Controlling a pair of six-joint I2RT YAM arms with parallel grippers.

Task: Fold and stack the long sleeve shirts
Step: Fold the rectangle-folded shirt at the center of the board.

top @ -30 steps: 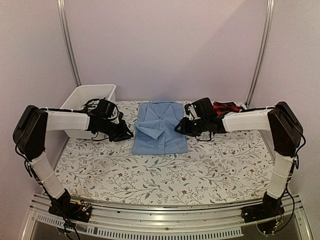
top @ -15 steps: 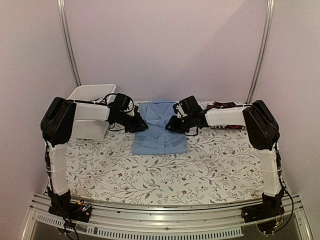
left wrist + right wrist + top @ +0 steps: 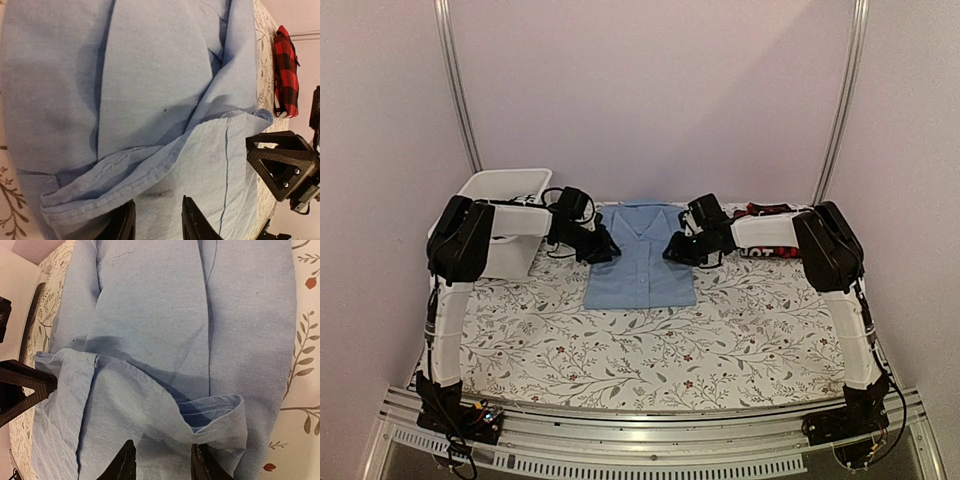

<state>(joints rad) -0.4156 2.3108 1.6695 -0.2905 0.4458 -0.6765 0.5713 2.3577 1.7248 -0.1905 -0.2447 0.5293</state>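
Note:
The light blue shirt (image 3: 640, 268) lies folded in a neat rectangle at the back middle of the table, collar at the far end. My left gripper (image 3: 603, 250) is at its left edge and my right gripper (image 3: 676, 249) at its right edge, both low over the cloth. In the left wrist view the left gripper (image 3: 157, 222) is open over the blue cloth (image 3: 150, 90), beside a rolled fold edge. In the right wrist view the right gripper (image 3: 164, 462) is open over the blue cloth (image 3: 165, 315), next to a curled cuff. The red-and-black plaid shirt (image 3: 770, 212) lies bunched at the back right, also in the left wrist view (image 3: 286, 75).
A white bin (image 3: 505, 187) stands at the back left, behind the left arm. The floral tablecloth (image 3: 650, 350) covers the table. Metal frame posts rise at the back corners. The right gripper's body shows in the left wrist view (image 3: 285, 167).
Both grippers moved toward the back of the table and inward along the shirt's sides. The raised flap on the blue shirt has gone down and the shirt now lies flat.

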